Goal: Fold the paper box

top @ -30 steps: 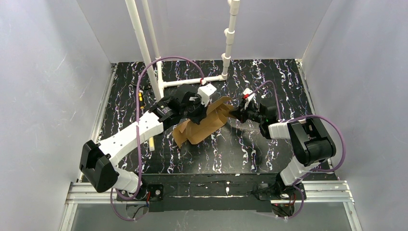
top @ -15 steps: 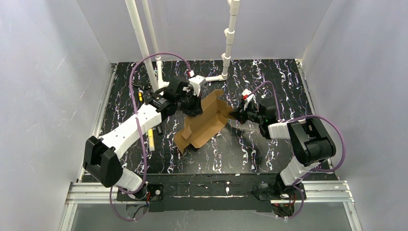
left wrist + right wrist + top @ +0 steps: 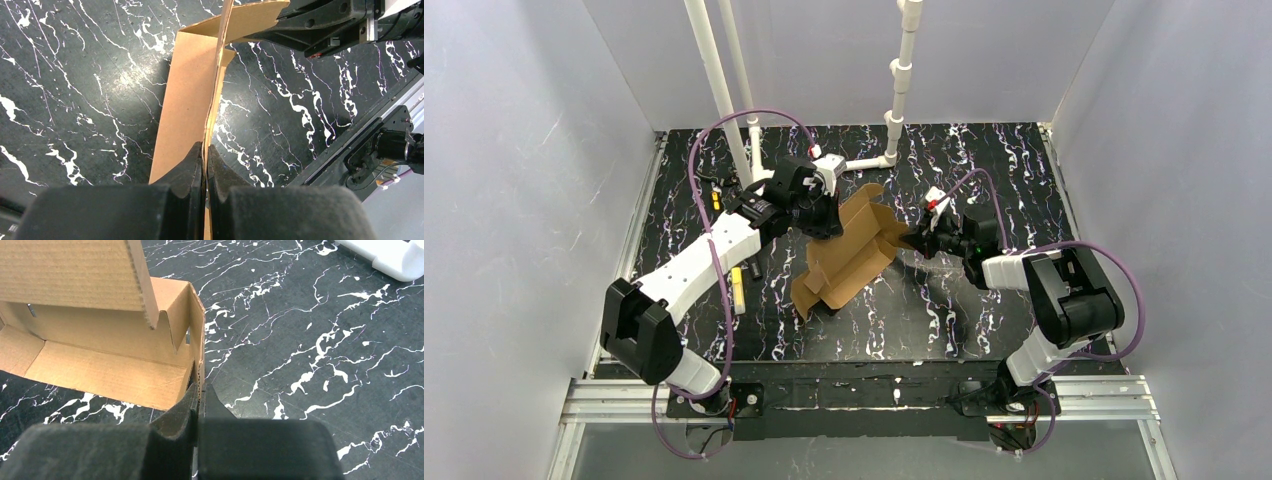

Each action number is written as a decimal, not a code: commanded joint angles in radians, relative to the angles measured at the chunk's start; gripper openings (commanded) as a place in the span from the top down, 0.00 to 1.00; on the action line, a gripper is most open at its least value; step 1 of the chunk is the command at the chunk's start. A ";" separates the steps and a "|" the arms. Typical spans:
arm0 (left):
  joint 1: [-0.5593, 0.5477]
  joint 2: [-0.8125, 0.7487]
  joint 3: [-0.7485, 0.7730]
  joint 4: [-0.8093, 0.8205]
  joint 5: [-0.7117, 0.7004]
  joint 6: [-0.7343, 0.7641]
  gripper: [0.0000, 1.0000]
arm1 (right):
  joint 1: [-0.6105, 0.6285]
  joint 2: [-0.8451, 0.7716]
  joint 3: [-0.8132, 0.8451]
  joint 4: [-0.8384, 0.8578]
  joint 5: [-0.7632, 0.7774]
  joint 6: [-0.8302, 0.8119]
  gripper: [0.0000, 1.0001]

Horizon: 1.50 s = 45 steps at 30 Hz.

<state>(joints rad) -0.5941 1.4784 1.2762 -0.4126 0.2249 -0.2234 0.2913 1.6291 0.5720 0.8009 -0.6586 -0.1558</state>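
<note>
Both left jaws and right jaws clamp shut on paper box walls; advise hinging slowly along creases.

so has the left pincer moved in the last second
Yes. In the top view the left pincer, shut on the paper box, has shifted left and toward the back, nearer the white pipe frame.

A robot lab cell: grey walls enclose a black marbled table, white pipe frame and aluminium rail.
</note>
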 commanded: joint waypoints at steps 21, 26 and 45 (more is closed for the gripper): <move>0.011 -0.018 -0.049 -0.029 0.011 -0.077 1.00 | 0.002 -0.075 0.041 -0.166 -0.141 -0.093 0.72; 0.011 -0.020 -0.048 -0.040 -0.007 -0.066 1.00 | -0.007 -0.084 0.085 -0.251 -0.205 -0.103 0.59; 0.011 0.003 -0.032 -0.058 0.011 -0.044 1.00 | -0.167 0.011 0.408 -0.639 -0.280 -0.156 0.39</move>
<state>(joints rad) -0.5911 1.4811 1.2385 -0.4198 0.2367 -0.2848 0.1333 1.6104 0.9203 0.1570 -1.0359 -0.4000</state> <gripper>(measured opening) 0.013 0.633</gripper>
